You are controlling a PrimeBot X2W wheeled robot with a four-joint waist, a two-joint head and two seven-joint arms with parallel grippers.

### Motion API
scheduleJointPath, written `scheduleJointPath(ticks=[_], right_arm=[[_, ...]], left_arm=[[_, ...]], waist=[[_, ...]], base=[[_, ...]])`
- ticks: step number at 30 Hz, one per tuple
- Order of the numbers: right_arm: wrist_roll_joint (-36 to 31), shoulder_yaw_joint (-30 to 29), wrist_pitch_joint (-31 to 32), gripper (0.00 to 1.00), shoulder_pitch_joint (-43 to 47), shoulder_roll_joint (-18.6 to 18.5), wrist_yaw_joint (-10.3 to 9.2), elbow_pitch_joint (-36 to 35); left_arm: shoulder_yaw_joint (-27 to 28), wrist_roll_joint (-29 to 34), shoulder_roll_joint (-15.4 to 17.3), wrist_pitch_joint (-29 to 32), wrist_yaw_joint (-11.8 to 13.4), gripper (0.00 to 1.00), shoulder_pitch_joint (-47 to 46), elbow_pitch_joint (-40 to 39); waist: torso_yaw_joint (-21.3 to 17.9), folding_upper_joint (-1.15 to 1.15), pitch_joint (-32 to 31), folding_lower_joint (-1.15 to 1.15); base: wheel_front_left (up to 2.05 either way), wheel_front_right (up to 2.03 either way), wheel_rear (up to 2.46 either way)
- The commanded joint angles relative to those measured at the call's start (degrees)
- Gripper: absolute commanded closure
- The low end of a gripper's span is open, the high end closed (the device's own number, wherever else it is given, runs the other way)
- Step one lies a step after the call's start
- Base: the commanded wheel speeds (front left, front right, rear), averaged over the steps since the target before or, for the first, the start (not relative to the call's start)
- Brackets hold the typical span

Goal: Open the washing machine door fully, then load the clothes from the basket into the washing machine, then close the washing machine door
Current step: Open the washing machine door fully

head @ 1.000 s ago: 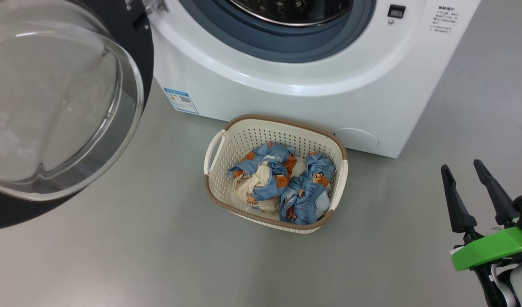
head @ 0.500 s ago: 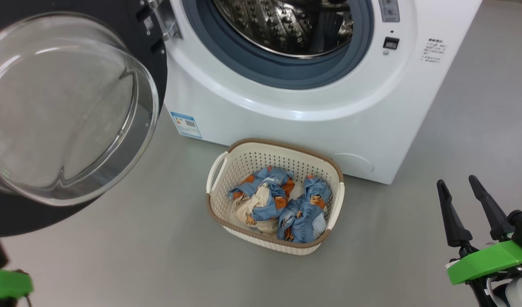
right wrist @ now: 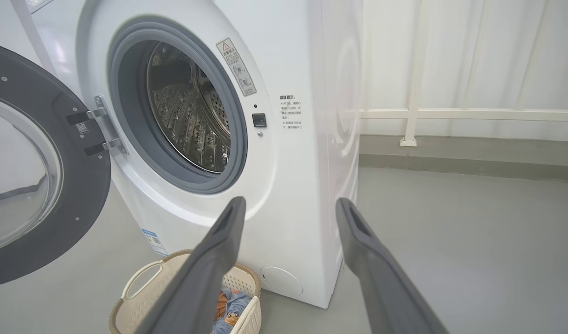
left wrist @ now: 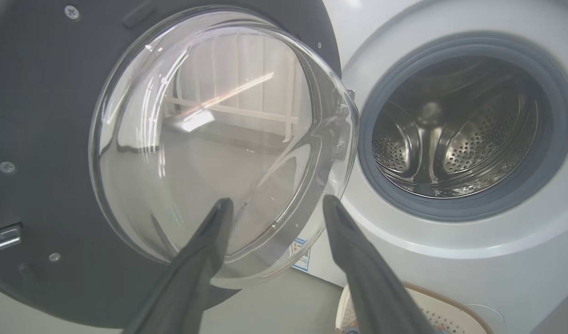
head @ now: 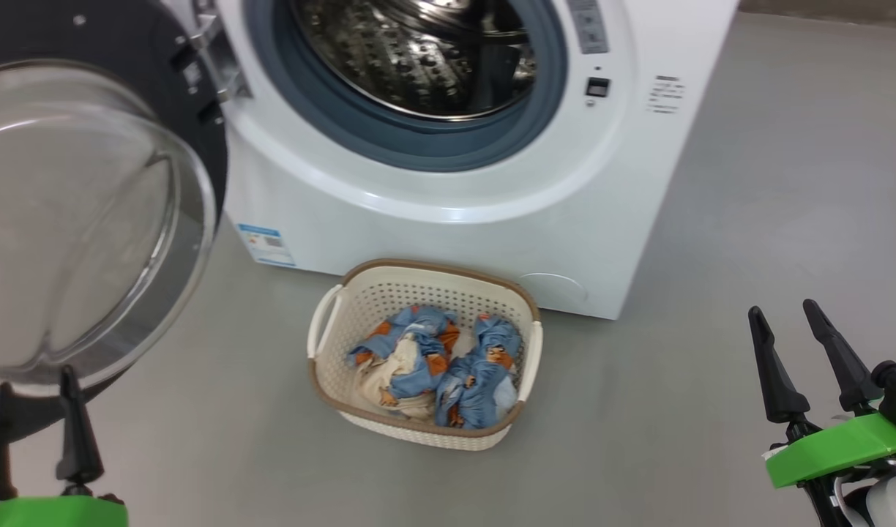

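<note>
The washing machine [head: 448,219] stands with its steel drum [head: 419,58] exposed. The washing machine door [head: 148,44] is swung wide to the left, glass bowl facing me. On the floor before the machine sits the basket [head: 349,282], holding the clothes [head: 437,366], two blue bear-print bundles. My left gripper [head: 34,380] is open at the lower left, just under the door's bowl and holding nothing. In the left wrist view the left gripper [left wrist: 277,200] points at the door [left wrist: 42,116]. My right gripper [head: 782,309] is open and empty, right of the basket.
Bare grey floor [head: 711,219] surrounds the machine and basket. In the right wrist view my right gripper [right wrist: 291,200] faces the machine [right wrist: 302,162], with the basket [right wrist: 140,297] low left. A white railing [right wrist: 451,113] and curtain stand behind.
The head camera has tilted and turned, so the whole picture shifted. My left gripper has come up into the head view at the lower left. The right gripper has risen a little and shifted sideways.
</note>
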Motion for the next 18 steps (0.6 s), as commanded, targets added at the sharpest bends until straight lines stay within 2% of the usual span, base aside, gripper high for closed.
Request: scheduleJointPath(ticks=[1, 18], right_arm=[[-0.17, 0.72, -0.69, 0.00, 0.48, -0.80, 0.33, -1.60], [-0.27, -0.62, -0.69, 0.00, 0.30, -0.58, 0.33, -2.13]], left_arm=[[1.02, -0.75, 2.03, -0.30, 0.04, 0.00, -0.18, -1.93], [-7.73, -5.95, 3.60, -0.30, 0.03, 0.00, 0.32, -4.18]], waist=[[-2.10, 0.00, -0.34, 0.00], [-13.55, 0.00, 0.33, 0.00]], base=[[0.00, 0.00, 0.00], [0.00, 0.00, 0.00]])
